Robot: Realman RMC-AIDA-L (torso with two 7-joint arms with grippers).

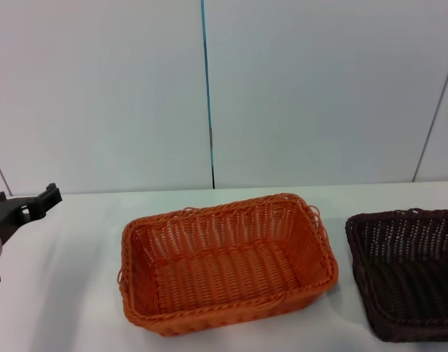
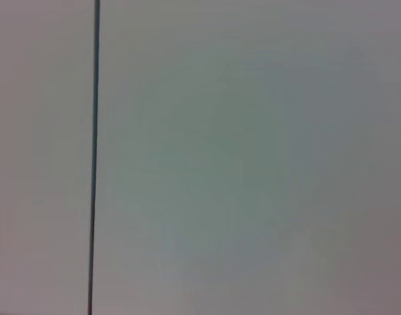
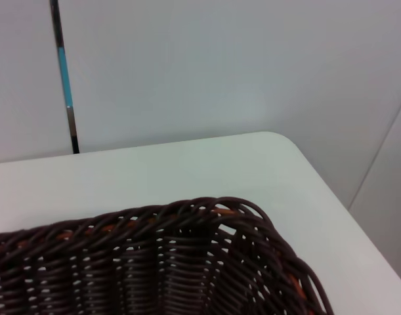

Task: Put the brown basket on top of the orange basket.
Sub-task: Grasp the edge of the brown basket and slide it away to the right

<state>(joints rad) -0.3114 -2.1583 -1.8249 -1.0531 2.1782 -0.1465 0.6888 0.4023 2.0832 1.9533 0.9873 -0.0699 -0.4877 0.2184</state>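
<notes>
On the table's right side, near its back edge, the brown basket [image 1: 407, 271] sits upright and empty, apart from the orange basket [image 1: 224, 260] at the middle. I judge it light and stiff, its woven wall a little springy, and the braided rim looks like the best place to pinch, since the sloping sides would slip from me. My right gripper is out of sight in every view; its wrist camera looks down over the brown basket's far corner, so I must be just above it, but I cannot tell how my fingers stand. My left gripper [image 1: 26, 207] waits at the table's [image 1: 77, 293] far left, its spread unclear. White tabletop lies bare between the baskets, and the orange one gapes open, giving an easy path across.
</notes>
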